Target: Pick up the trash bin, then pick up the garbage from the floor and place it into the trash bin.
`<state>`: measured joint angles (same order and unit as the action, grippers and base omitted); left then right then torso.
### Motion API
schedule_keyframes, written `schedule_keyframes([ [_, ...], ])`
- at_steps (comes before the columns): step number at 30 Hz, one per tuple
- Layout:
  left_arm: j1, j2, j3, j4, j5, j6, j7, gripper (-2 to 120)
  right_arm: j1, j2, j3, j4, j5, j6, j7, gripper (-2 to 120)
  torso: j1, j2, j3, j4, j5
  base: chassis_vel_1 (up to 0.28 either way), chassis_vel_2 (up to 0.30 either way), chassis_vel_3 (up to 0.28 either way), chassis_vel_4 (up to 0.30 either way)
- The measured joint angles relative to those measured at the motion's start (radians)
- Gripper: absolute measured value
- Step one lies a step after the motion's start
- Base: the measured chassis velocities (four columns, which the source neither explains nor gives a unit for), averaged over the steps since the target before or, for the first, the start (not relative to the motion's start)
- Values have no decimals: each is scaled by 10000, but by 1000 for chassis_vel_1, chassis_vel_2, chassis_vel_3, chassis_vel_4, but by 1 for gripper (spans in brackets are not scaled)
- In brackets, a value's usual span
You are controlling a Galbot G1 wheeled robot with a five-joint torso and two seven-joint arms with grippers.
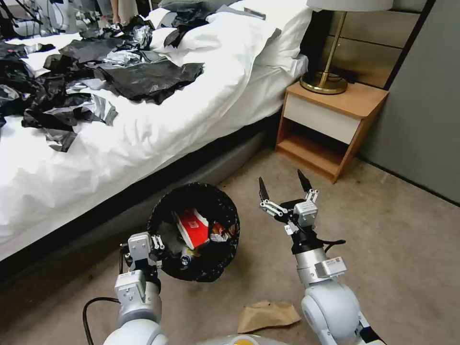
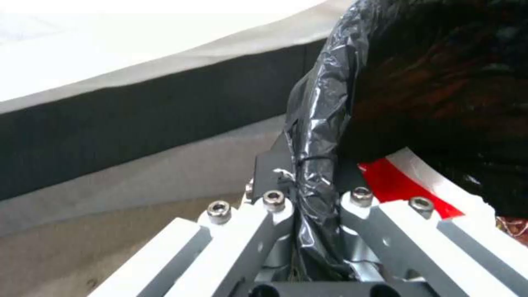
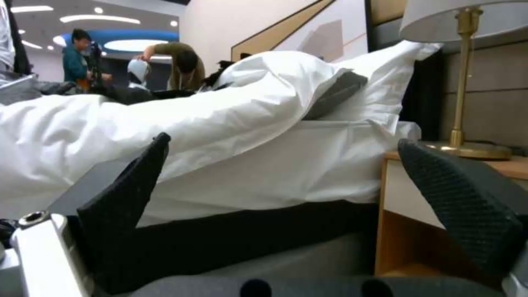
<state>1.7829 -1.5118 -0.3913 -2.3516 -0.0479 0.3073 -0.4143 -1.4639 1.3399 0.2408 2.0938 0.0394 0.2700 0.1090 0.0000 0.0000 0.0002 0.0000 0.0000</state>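
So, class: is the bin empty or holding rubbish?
Holding rubbish: a red-and-white carton and wrappers lie inside the bin.

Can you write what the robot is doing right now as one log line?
left gripper: shut on trash bin rim, bin held | right gripper: open, empty | brown paper: on floor
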Motion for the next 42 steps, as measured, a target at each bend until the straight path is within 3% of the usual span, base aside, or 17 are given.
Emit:
schedule_keyframes([
  [17,-36,6,0,54,-17,-10,-21,3,40,117,-10,-178,-67,221,-36,100,-2,1,-4,0,-2,222,-223,-227,218],
  [34,-12,59,-10,-23,-25,-10,-17,3,527,-166,237,-483,44,99,-144,100,0,0,-2,-1,0,-8,12,11,-8],
  [39,-27,61,-9,-30,-31,-10,-17,3,1154,-479,284,-1394,135,-167,-251,100,0,0,-1,0,1,0,0,0,0],
  [42,-31,62,-25,-30,-36,-9,-10,3,1696,-1084,28,-2438,131,-607,-968,100,0,0,-1,-1,3,0,0,0,0],
])
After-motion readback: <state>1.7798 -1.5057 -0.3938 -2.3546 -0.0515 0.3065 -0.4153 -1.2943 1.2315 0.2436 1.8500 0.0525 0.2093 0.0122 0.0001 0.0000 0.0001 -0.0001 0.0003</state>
